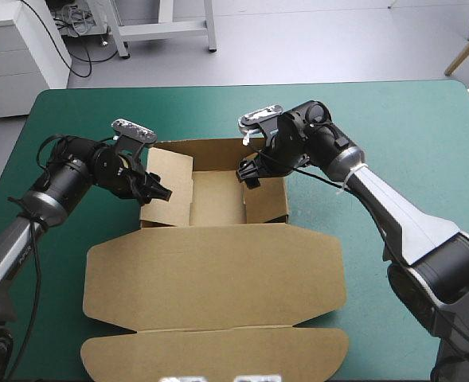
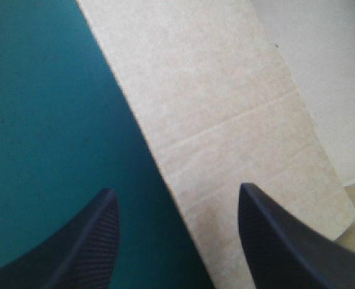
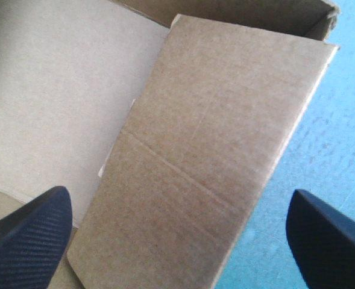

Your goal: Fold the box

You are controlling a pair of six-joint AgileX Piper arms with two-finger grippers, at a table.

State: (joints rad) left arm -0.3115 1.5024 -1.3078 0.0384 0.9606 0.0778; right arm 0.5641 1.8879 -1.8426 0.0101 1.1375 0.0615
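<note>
The brown box (image 1: 218, 274) lies mid-table as an open tray, its wide lid flat toward the near edge. My left gripper (image 1: 159, 192) is at the tray's left side flap (image 1: 170, 185), which leans inward. In the left wrist view that gripper (image 2: 176, 189) is open, with the flap's edge (image 2: 225, 138) running between its fingers. My right gripper (image 1: 247, 172) hangs over the right side wall (image 1: 266, 199). Seen from the right wrist, it (image 3: 177, 191) is wide open, straddling the right flap (image 3: 207, 156), with the tray floor (image 3: 50, 102) beside it.
The teal-green cover (image 1: 401, 127) shows beyond and to the right of the box. The flat lid and its front flap (image 1: 218, 350) reach almost to the table's near edge. White furniture stands past the far-left corner.
</note>
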